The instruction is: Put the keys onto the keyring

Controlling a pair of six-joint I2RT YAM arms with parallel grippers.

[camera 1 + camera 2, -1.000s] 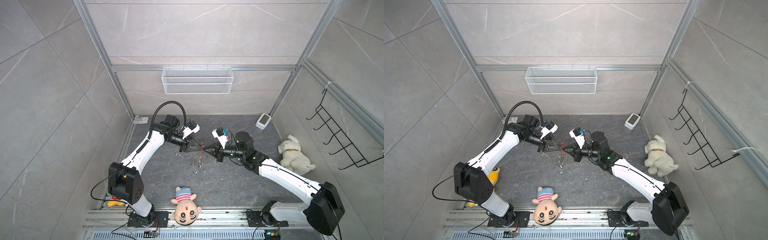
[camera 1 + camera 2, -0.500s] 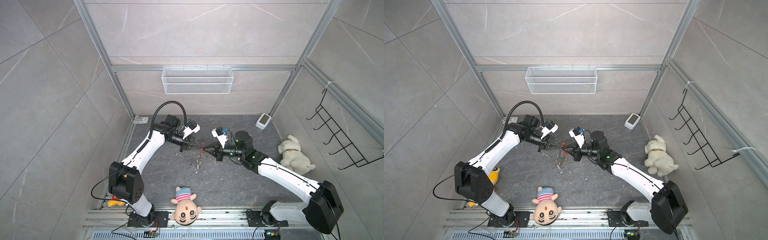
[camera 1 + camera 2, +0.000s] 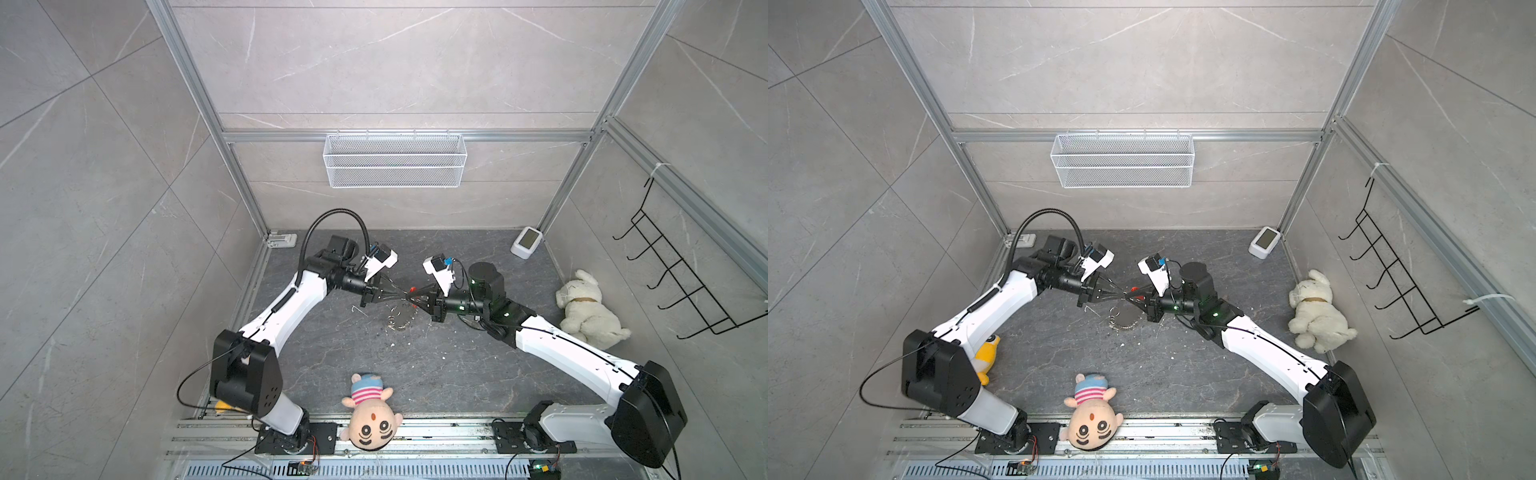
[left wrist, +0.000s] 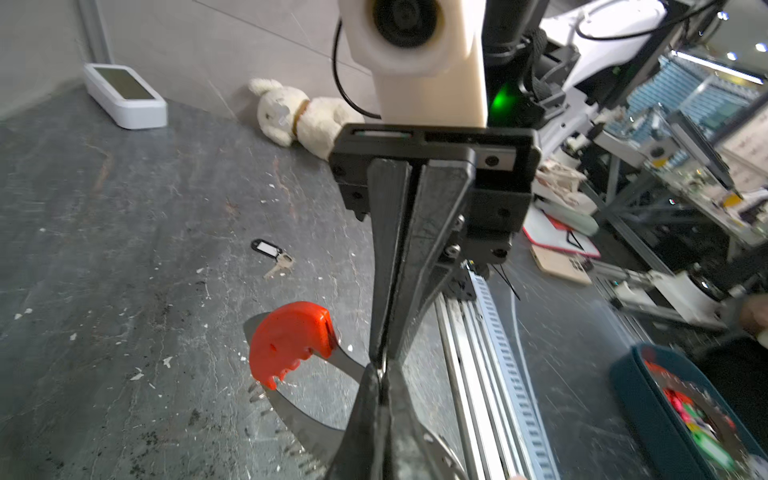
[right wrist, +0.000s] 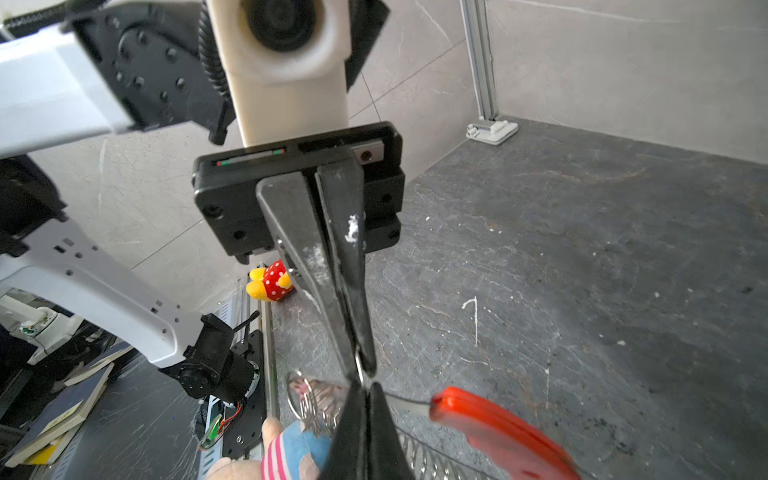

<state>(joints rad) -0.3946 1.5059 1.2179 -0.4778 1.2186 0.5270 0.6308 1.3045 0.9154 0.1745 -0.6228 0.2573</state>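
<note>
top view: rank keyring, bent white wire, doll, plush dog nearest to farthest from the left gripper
From the left gripper:
1. keyring, clamped at its tips
2. bent white wire, lying just beside it
3. doll, front centre
4. plush dog, far right

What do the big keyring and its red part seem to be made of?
The keyring looks like thin metal, perhaps steel: grey, shiny, reflecting. Its red part seems glossy moulded plastic, judging by soft highlights.
</note>
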